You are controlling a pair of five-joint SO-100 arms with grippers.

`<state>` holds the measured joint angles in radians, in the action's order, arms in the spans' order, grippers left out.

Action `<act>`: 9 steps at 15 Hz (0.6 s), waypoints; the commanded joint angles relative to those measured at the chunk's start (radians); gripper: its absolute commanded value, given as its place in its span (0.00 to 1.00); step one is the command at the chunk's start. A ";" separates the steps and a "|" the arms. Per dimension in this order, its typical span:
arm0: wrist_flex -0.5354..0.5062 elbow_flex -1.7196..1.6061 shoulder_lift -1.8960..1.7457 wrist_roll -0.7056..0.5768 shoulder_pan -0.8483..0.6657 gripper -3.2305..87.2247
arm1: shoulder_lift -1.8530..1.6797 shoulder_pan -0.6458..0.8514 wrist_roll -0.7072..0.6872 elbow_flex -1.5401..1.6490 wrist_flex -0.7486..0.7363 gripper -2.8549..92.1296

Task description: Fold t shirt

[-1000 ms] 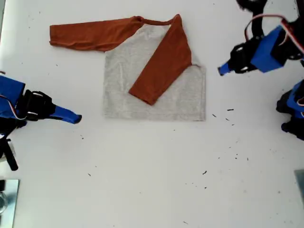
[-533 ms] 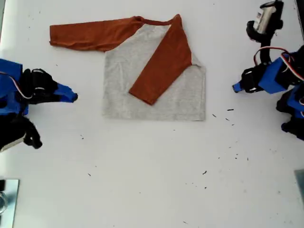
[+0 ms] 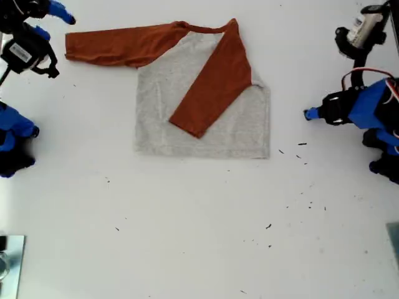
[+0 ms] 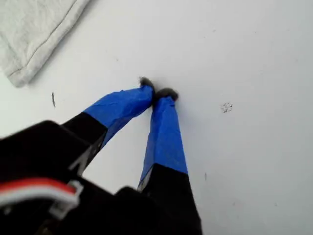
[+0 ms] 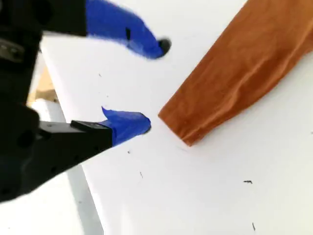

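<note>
The t shirt (image 3: pixel 187 118) lies flat on the white table, grey body up, no logo showing. One rust-orange sleeve (image 3: pixel 215 81) is folded diagonally across the body. The other sleeve (image 3: pixel 118 45) stretches out toward the exterior view's left. My second gripper (image 5: pixel 154 84) is open just off that sleeve's cuff (image 5: pixel 195 122), not touching it; it sits at the exterior view's top left (image 3: pixel 53 20). My first gripper (image 4: pixel 159 91) is shut on nothing, tips down at the bare table. It is to the exterior view's right (image 3: pixel 307 114) of the shirt, with a grey hem corner (image 4: pixel 22 68) nearby.
Small dark specks (image 3: pixel 302 144) dot the table toward the exterior view's lower right. A metal plate (image 3: pixel 9 261) sits at that view's bottom left edge. Both arm bases stand at the exterior view's left and right edges.
The second arm swung from the exterior view's lower left up to the top left, near the sleeve cuff. The first arm drew back toward the right and lowered. The shirt has not moved.
</note>
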<state>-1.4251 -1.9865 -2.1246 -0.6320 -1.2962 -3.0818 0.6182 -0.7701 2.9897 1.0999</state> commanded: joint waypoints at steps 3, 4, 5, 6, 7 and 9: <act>0.141 -0.064 0.069 0.031 -0.041 0.41 | -0.097 0.017 -0.015 0.008 0.040 0.07; 0.199 -0.101 0.100 0.031 -0.054 0.40 | -0.098 0.012 -0.018 0.008 0.040 0.07; 0.261 -0.135 0.153 0.017 -0.081 0.39 | -0.100 0.008 -0.020 0.008 0.040 0.07; 0.328 -0.173 0.213 0.005 -0.112 0.38 | -0.103 0.002 -0.020 0.009 0.040 0.07; 0.391 -0.212 0.261 -0.005 -0.143 0.37 | -0.104 -0.002 -0.020 0.009 0.040 0.07; 0.489 -0.258 0.333 -0.020 -0.175 0.28 | -0.104 -0.006 -0.020 0.011 0.040 0.07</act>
<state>-0.9894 -2.2427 -1.8147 -0.6320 -1.4419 -3.1753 0.6228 -0.7701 2.9989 1.1382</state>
